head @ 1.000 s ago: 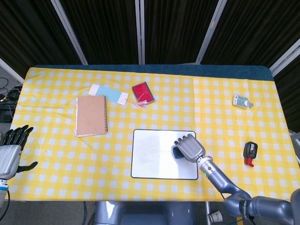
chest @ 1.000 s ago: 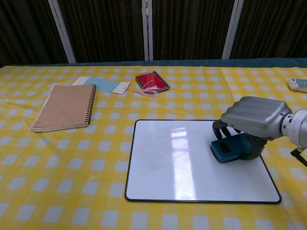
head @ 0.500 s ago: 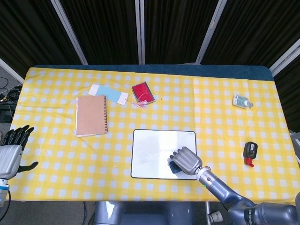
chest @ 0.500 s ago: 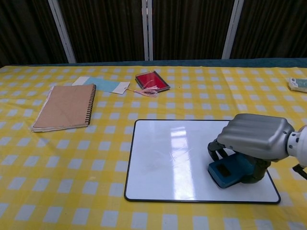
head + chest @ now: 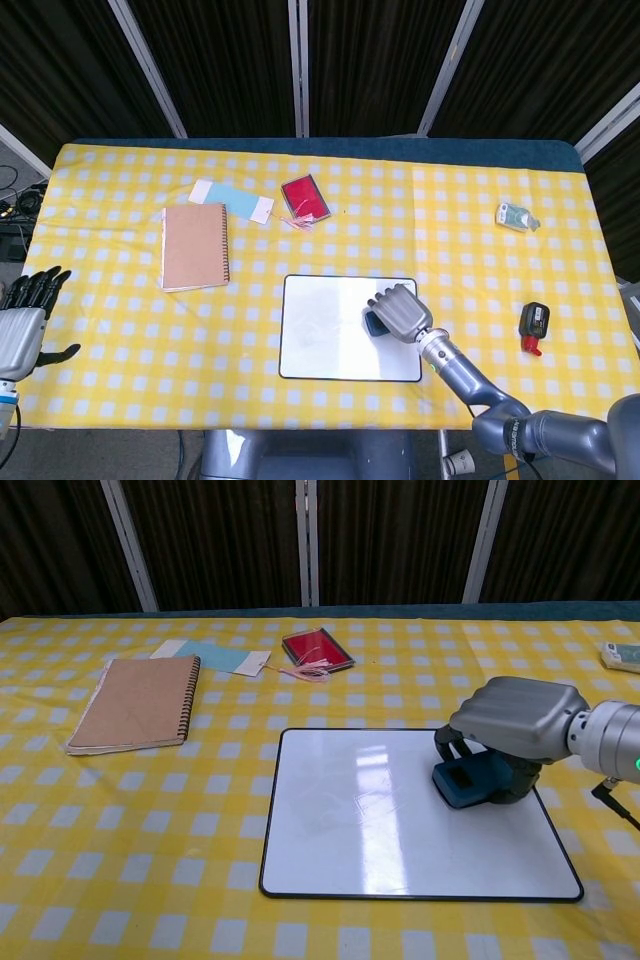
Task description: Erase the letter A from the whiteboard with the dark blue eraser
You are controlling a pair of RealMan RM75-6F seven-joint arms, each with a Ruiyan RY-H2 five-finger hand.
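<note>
- The right hand (image 5: 515,725) grips the dark blue eraser (image 5: 470,781), fingers curled down over its top, and holds it flat on the whiteboard (image 5: 370,820); the head view shows the same hand (image 5: 398,312) over the board's right part.
- The eraser sits in the upper right area of the whiteboard, near its far edge.
- The whiteboard lies flat on the yellow checked tablecloth (image 5: 120,320); its surface shows only faint smears, and no letter can be made out.
- The left hand (image 5: 22,325) hangs off the table's left edge, fingers spread, holding nothing.
- Farther out lie a brown spiral notebook (image 5: 140,702), a light blue card (image 5: 215,657), and a red booklet (image 5: 317,648).
- To the right lie a black and red device (image 5: 534,326) and a small packet (image 5: 515,216).
</note>
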